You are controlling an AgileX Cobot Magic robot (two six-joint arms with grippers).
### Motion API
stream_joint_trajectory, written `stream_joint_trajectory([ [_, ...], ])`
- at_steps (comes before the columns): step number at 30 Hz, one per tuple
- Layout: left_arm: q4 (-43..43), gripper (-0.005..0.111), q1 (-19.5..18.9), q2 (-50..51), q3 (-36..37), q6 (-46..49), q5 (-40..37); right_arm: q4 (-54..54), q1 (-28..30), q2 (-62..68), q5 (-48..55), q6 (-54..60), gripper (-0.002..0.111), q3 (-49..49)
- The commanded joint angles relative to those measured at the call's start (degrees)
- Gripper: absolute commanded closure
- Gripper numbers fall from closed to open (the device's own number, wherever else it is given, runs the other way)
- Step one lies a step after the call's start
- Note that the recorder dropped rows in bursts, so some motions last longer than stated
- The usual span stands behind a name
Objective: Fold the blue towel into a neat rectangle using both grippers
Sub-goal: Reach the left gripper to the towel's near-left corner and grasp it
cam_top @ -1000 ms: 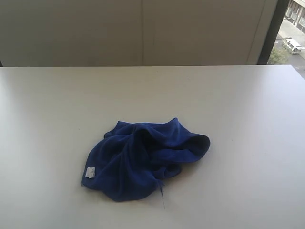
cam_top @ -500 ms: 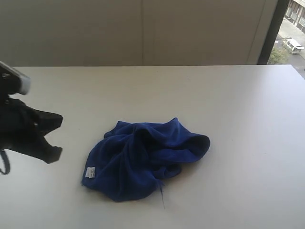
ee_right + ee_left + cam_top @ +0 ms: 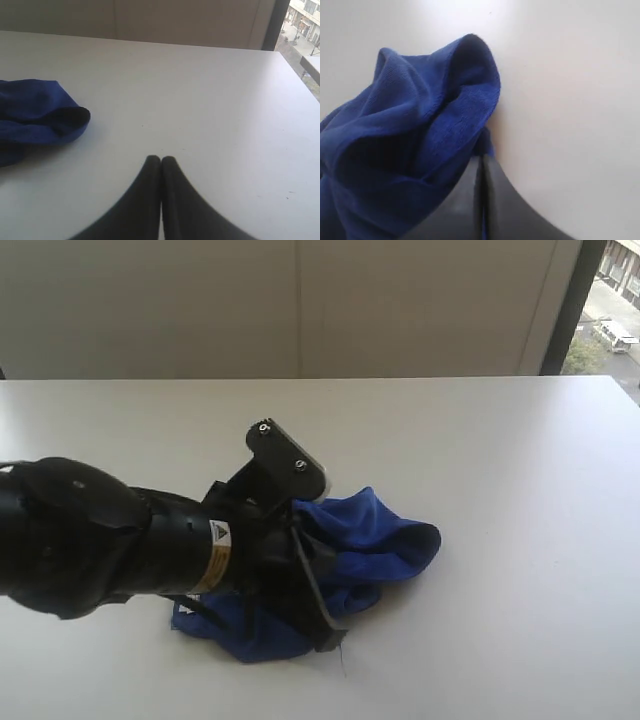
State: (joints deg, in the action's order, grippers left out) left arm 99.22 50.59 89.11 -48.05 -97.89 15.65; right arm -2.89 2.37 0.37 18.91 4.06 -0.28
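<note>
blue cloth lies in a crumpled heap on the white tabletop [image 3: 500, 440], nowhere near a rectangle. a second ago the towel [image 3: 385, 530] lay alone; half a second ago the left arm [image 3: 90, 540] showed off to its left; now that arm reaches across it and hides its near-left part, tag included. the part that shows, the looped lobe on its right, looks unmoved.

the left claw [image 3: 482, 159] is pressed together, its tips aimed at the foot of a raised fold. they are still well above the cloth, and no cloth shows clearly between them. i judge this an approach only: no fold is begun, and the jaws must spread before they can pinch an edge. the right claw [image 3: 161, 159], also pressed together and holding nothing, hangs over bare tabletop well apart from the towel, on its right.

the towel's corners are buried in the heap. its one clear edge is the rolled hem of the loop on its right. bare tabletop lies on every side of the towel, and the far edge is well beyond it, so there is ample room to spread it flat.
</note>
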Motion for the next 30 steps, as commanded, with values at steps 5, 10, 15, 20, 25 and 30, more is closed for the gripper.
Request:
stream_joint_trajectory([
  [5, 0.7, 0.107, -3.8, 2.4, -3.5, 24.1, -24.8, -0.2, 0.5, -0.4, -0.8, 0.1, 0.108, 0.3],
  [10, -32.7, 0.107, -5.5, 2.4, -6.6, 66.6, -53.1, -0.2, 0.5, -0.4, -0.8, 0.1, 0.108, 0.3],
  [15, -87.9, 0.107, -9.8, 2.7, -13.9, 113.2, -65.1, -0.2, 0.5, -0.4, -0.8, 0.1, 0.108, 0.3],
  [20, -119.7, 0.107, -5.4, 3.4, -15.4, 130.6, -53.3, -0.2, 0.5, -0.4, -0.8, 0.1, 0.108, 0.3],
  [25, -117.8, 0.088, 1.3, 6.4, -15.4, 126.8, -43.2, -0.2, 0.5, -0.4, -0.8, 0.1, 0.108, 0.3],
  [30, -117.9, 0.046, 2.1, 10.2, -15.4, 122.2, -39.3, -0.2, 0.5, -0.4, -0.8, 0.1, 0.108, 0.3],
])
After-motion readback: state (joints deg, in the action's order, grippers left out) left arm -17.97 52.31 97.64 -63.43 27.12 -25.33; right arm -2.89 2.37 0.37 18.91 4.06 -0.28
